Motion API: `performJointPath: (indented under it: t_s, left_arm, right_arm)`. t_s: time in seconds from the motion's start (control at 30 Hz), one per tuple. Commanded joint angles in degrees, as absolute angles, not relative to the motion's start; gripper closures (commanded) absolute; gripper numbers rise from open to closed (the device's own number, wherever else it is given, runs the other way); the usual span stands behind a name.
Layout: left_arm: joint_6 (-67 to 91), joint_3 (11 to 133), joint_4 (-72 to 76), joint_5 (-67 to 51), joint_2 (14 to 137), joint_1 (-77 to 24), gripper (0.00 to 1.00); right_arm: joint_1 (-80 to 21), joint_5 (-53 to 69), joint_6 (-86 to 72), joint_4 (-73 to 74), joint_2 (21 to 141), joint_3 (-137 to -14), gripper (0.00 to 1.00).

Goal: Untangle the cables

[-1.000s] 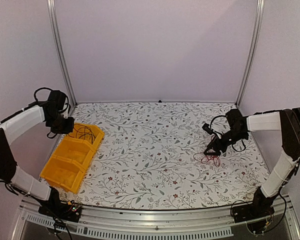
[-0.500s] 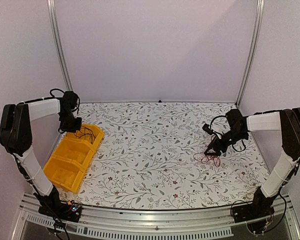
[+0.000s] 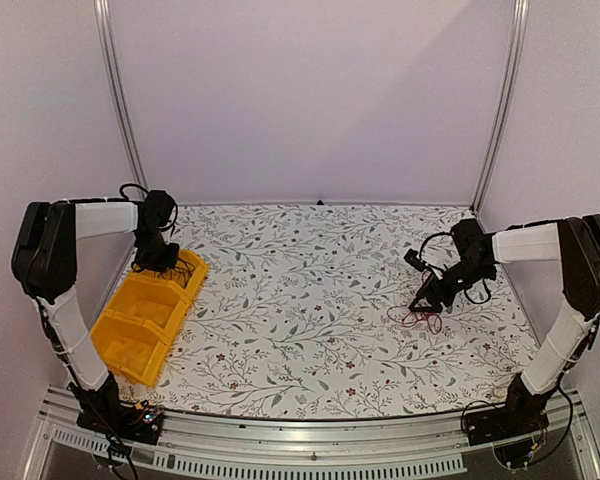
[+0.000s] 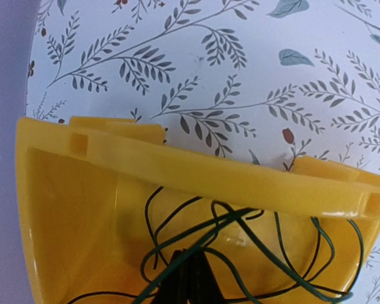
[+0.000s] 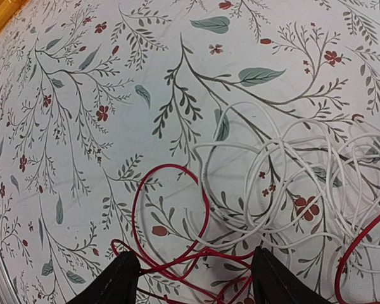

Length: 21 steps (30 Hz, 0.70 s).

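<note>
Cables sit in 2 spots on the table: red and white ones tangled at the right, and dark wires in the far compartment of the yellow bin at the left; the right gripper is spread wide, with red strands crossing between its fingertips and the loops fanning away ahead, so that arm is nearer; the left gripper hangs over the dark wires, and I cannot tell its grip.

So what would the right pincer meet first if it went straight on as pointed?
Likely the red cable looped ahead of the right pincer, between its fingers, tangled with white cable on the table.
</note>
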<state>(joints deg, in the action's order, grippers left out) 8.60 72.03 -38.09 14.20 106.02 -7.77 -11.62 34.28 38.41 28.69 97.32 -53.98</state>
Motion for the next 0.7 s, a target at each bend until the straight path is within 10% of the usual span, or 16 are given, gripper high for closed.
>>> performJointPath:
  t_s: [0.0, 0.3, 0.67]
  left_arm:
    - [9.1, 72.2, -39.7, 16.3, 103.0, -8.3, 0.89]
    - [13.3, 72.1, -49.4, 13.1, 90.9, -8.5, 0.61]
    - [12.8, 72.9, -46.0, 16.9, 86.1, -8.0, 0.5]
  right_arm:
    - [-12.2, 33.8, 38.8, 29.0, 98.6, -55.0, 0.35]
    - [-13.2, 33.4, 38.8, 29.2, 99.2, -55.3, 0.35]
    - [-14.7, 32.9, 38.7, 29.4, 99.5, -55.5, 0.34]
